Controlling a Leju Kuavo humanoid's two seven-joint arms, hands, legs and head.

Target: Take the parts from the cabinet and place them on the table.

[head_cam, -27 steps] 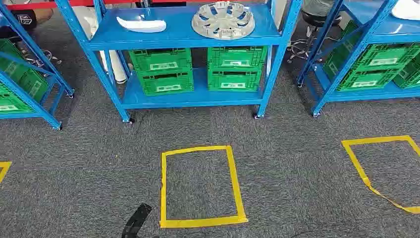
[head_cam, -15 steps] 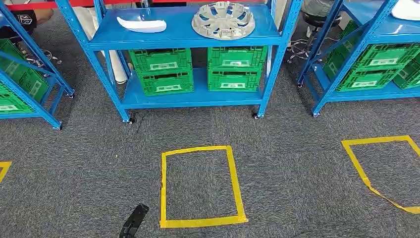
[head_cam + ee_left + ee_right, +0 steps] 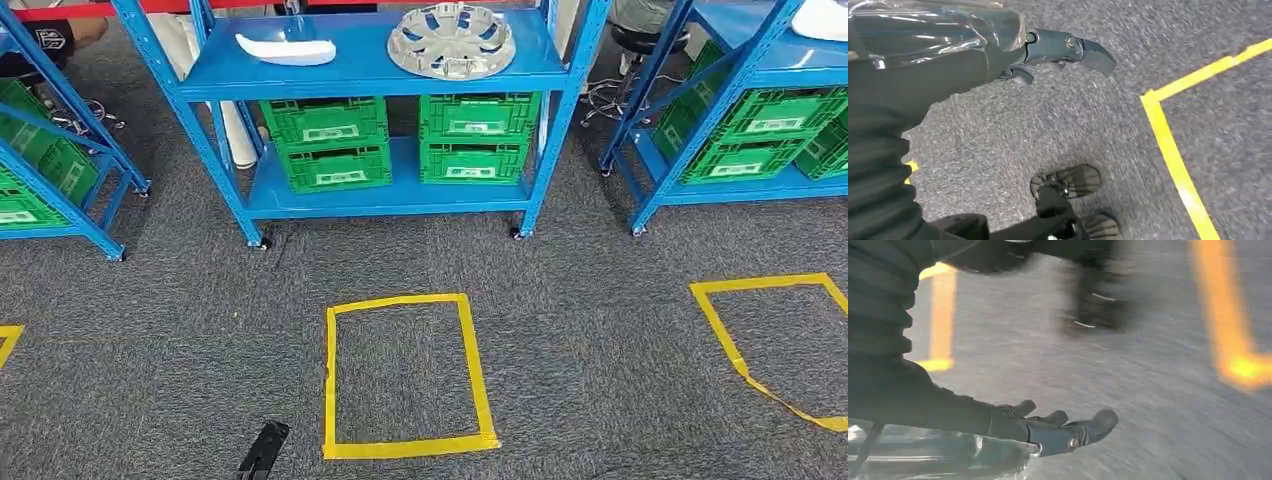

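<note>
On the top shelf of the blue rack (image 3: 370, 72) straight ahead lie a white curved part (image 3: 286, 48) on the left and a silver hubcap (image 3: 451, 40) on the right. Both are far from my hands. My left hand (image 3: 263, 454) shows as dark fingers at the lower edge of the head view, over the carpet. In the left wrist view the left hand (image 3: 1063, 50) hangs with its fingers stretched out and holds nothing. My right hand (image 3: 1058, 432) also hangs over the carpet with its fingers out and nothing in it; that view is blurred.
Green crates (image 3: 325, 140) fill the rack's lower shelves. A yellow tape square (image 3: 405, 446) marks the carpet before the rack, another (image 3: 730, 345) lies to the right. More blue racks stand at the left (image 3: 60, 170) and right (image 3: 700, 190); the right one bears a white part (image 3: 822, 17).
The dark fingers of my left hand have sunk lower toward the bottom edge of the head view. The rack and its parts have not moved.
</note>
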